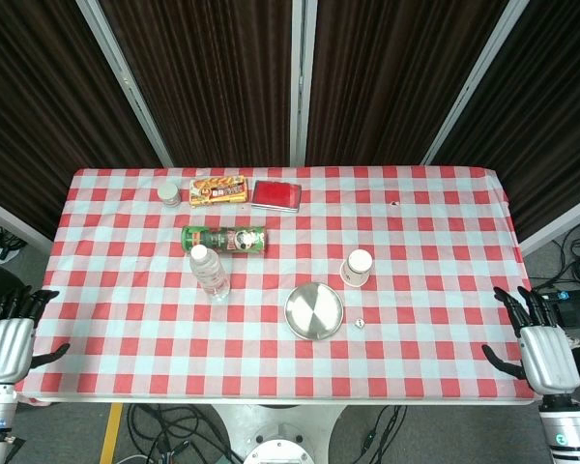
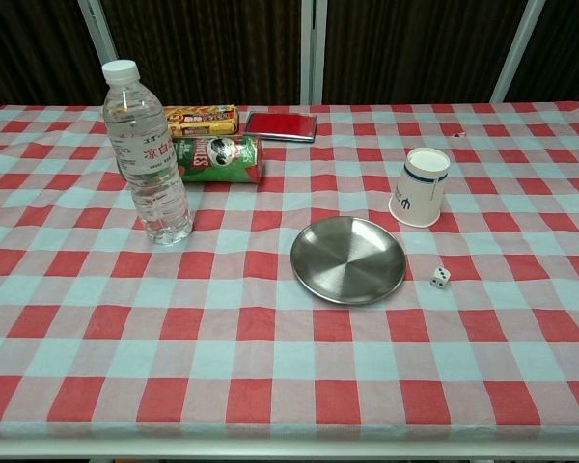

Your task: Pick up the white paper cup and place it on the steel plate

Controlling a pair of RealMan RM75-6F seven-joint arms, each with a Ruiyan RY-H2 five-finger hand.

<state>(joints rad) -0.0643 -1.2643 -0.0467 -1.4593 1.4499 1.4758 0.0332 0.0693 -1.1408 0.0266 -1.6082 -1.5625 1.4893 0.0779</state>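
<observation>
Currently, we record the paper cup [image 1: 359,268] standing apart from the steel plate [image 1: 314,310], with both hands off the table.

We find the cup upside down on the checked tablecloth [image 1: 435,222], near the plate on its far right side, not touching it. A small die [image 2: 441,278] lies just beside the plate's right rim. We note a water bottle [image 2: 148,154] upright to the left, a green can [image 2: 219,157] lying on its side behind it, and a snack box [image 2: 202,120] and red case [image 2: 281,125] further back. The left hand [image 1: 8,346] and right hand [image 1: 541,350] hover at the table's near corners, fingers spread, holding nothing.
</observation>
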